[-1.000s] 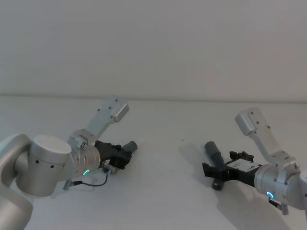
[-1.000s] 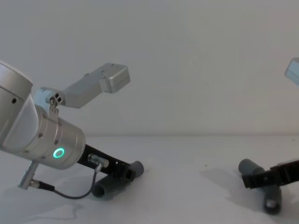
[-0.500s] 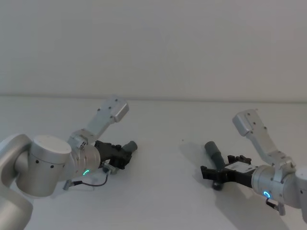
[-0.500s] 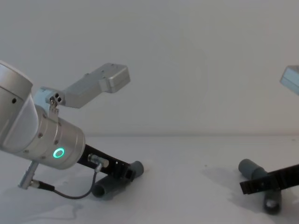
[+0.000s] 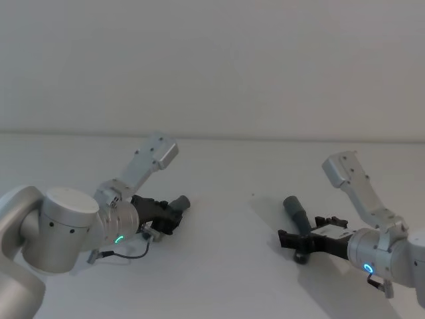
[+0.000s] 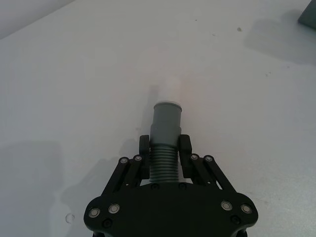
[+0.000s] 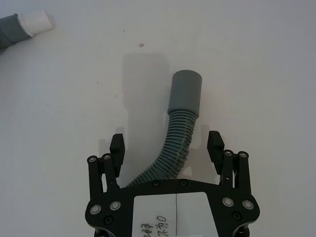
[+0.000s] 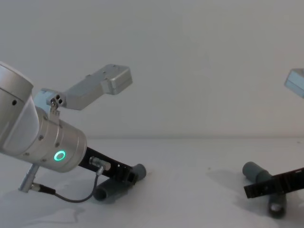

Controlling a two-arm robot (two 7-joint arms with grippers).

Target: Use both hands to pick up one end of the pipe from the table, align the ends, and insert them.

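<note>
Left tool [image 6: 164,148] fingers are being pressed onto the ribbed middle of one pipe piece [image 6: 166,116], so that piece is being pinched. It is being shown at the lower left of the head view, down by the desk [image 5: 226,286]. At the lower right of that view, the right tool [image 7: 165,143] is being held with its fingers spread wide. One finger is on each side of the other pipe piece [image 7: 185,94], and the piece is not being touched by them. The two pieces are lying well apart.

The grabbing step seems to be under way, since only one piece is being gripped. Next, the spread fingers are being asked to close on the ribbed part without pushing it away. After that, both pieces need lifting, and their round ends need pointing at each other in a straight line.

The desk is plain, white and flat, so a round pipe may roll easily. A bare pale wall [image 5: 212,66] is being seen behind it.
</note>
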